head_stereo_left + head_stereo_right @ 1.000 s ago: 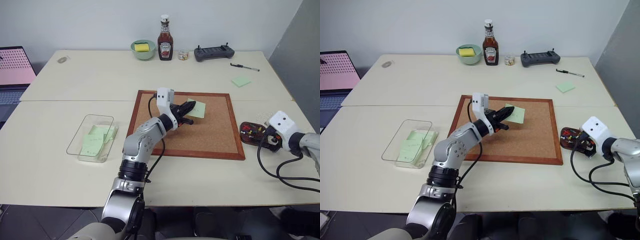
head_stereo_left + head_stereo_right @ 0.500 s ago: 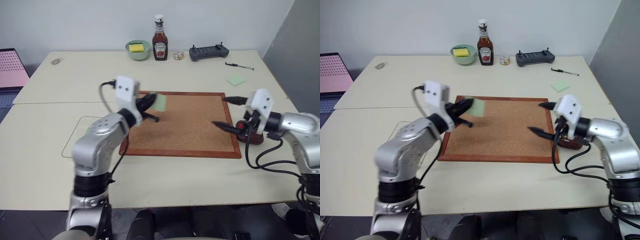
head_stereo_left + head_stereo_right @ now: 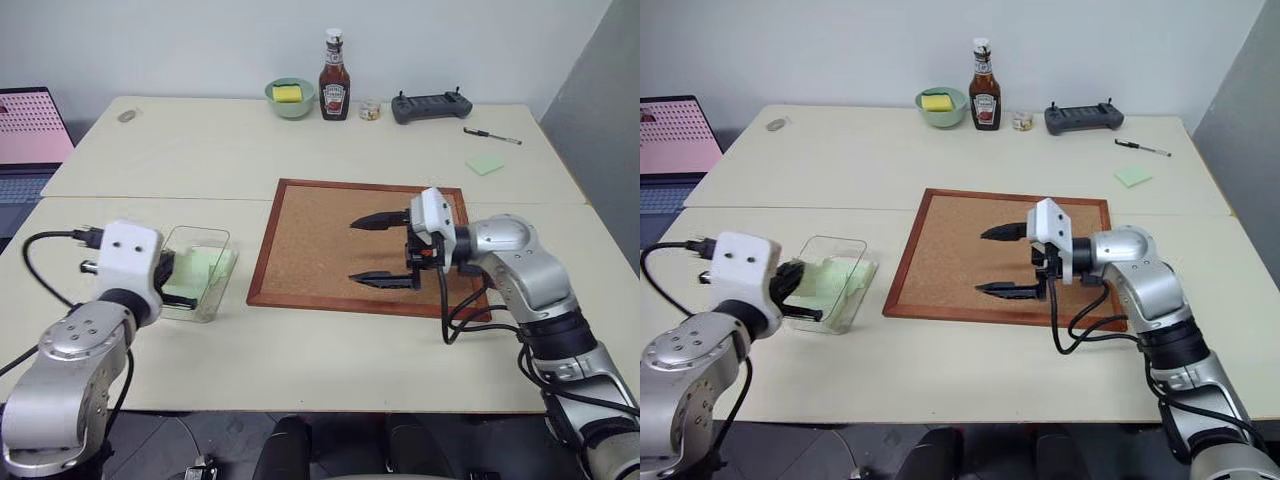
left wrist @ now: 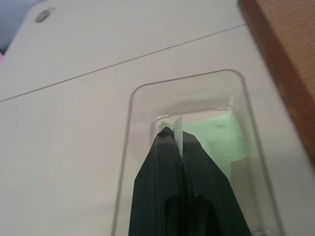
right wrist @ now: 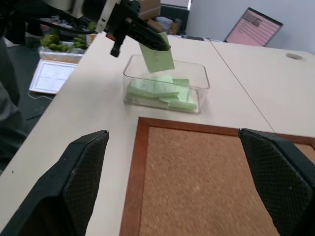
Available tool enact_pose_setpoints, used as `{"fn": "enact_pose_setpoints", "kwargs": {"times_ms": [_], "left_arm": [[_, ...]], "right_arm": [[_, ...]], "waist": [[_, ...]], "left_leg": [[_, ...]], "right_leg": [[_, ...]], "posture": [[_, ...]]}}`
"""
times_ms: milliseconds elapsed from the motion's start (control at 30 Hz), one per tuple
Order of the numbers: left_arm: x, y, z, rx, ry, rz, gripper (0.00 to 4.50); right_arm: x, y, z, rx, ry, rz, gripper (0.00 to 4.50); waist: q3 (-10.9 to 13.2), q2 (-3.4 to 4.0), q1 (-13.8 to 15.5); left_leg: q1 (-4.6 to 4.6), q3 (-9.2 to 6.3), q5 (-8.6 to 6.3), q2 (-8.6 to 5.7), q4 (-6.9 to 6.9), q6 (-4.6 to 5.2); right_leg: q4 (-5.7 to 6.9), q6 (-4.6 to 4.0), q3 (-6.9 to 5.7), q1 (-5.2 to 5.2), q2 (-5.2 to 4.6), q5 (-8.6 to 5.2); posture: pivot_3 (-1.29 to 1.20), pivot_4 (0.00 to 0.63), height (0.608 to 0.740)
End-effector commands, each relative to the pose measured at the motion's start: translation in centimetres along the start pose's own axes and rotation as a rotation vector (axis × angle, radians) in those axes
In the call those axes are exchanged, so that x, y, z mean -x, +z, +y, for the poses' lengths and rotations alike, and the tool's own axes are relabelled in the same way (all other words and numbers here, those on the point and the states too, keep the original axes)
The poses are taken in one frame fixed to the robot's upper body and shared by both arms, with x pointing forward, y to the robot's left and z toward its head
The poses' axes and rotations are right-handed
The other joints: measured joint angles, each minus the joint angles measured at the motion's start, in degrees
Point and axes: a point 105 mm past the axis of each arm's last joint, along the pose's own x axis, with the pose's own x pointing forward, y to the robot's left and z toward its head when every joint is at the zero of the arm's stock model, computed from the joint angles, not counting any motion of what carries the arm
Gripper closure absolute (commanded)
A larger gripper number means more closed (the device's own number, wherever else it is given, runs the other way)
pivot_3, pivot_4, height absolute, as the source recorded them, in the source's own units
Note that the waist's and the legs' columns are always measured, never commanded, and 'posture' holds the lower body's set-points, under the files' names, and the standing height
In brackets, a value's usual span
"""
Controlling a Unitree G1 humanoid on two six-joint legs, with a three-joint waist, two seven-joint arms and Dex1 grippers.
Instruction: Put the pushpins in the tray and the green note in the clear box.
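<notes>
Pale-green green note (image 5: 157, 56); transparent clear box (image 3: 222, 283); brown cork board (image 3: 330, 215), reddish frame; black pincer (image 5: 172, 182).

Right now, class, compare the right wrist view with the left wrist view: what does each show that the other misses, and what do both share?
Right wrist view alone: the whole green note hanging from the left gripper above the clear box, the laptop screen, and the right gripper's wide-spread fingers.

Left wrist view alone: the left gripper's shut fingers seen close up, pinching the note's thin edge.

Both: the box with green slips inside, the cork board, and the pale table.
</notes>
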Motion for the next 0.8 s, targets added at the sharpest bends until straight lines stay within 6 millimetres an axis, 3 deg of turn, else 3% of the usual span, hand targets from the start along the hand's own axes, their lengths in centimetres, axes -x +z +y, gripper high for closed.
{"fn": "enact_pose_setpoints", "kwargs": {"times_ms": [33, 100, 200, 500, 600, 700, 800], "left_arm": [[0.0, 1.0, 1.2, -0.032, 0.047, -0.050, 4.50], [-0.5, 0.8, 1.1, -0.024, 0.037, -0.049, 4.50], [-0.9, 1.0, 1.3, -0.004, 0.033, -0.061, 4.02], [-1.3, 1.9, 1.2, -0.006, 0.022, -0.094, 2.12], [-1.2, 4.3, 1.4, -0.025, 0.042, -0.214, 1.60], [-1.7, 6.4, -0.2, 0.012, -0.023, -0.316, 1.42], [-2.6, 6.6, -3.0, 0.044, -0.129, -0.324, 1.42]], "right_arm": [[-0.5, 0.9, 0.2, 0.043, 0.009, -0.024, 0.03], [-0.8, 0.9, 0.4, 0.044, 0.013, -0.028, 0.03], [-1.0, 1.0, 0.4, 0.043, 0.012, -0.031, 0.00], [-1.0, 0.7, 0.6, 0.042, 0.003, -0.019, 0.00], [-0.7, 0.9, 0.3, 0.046, -0.023, -0.020, 0.00], [0.1, 1.1, -0.5, 0.041, -0.101, -0.031, 0.00], [1.3, 0.6, -0.9, 0.006, -0.186, -0.021, 0.00]], "waist": [[0.0, 0.00, -0.1], [0.0, 0.00, -0.2], [0.0, 0.00, -0.2], [0.0, 0.00, -0.2], [0.0, 0.00, -0.2], [0.0, 0.00, -0.1], [0.0, -0.01, 0.1]], "left_leg": [[0.01, 0.00, 0.00, 0.01, -0.01, 0.00], [0.02, 0.00, 0.00, 0.03, -0.03, 0.00], [0.02, 0.01, 0.00, 0.03, -0.03, 0.00], [0.00, 0.03, 0.00, 0.03, -0.04, 0.00], [0.00, 0.03, 0.00, 0.03, -0.04, 0.00], [-0.04, 0.02, 0.00, 0.02, -0.03, 0.00], [-0.06, 0.04, 0.00, -0.05, -0.01, 0.00]], "right_leg": [[0.00, 0.00, 0.00, 0.00, 0.00, 0.00], [0.02, 0.00, 0.00, -0.02, 0.01, 0.00], [0.04, -0.01, 0.00, -0.04, 0.02, 0.00], [0.05, -0.01, 0.02, -0.09, 0.02, 0.00], [0.05, -0.01, 0.02, -0.09, 0.02, 0.00], [0.05, -0.01, 0.01, -0.11, 0.01, 0.01], [0.05, -0.01, 0.03, -0.08, -0.05, 0.01]], "posture": [[0.00, 0.150, 0.740], [0.00, 0.150, 0.740], [0.00, 0.150, 0.740], [0.00, 0.150, 0.740], [0.00, 0.150, 0.740], [0.00, 0.150, 0.740], [0.00, 0.150, 0.740]]}}
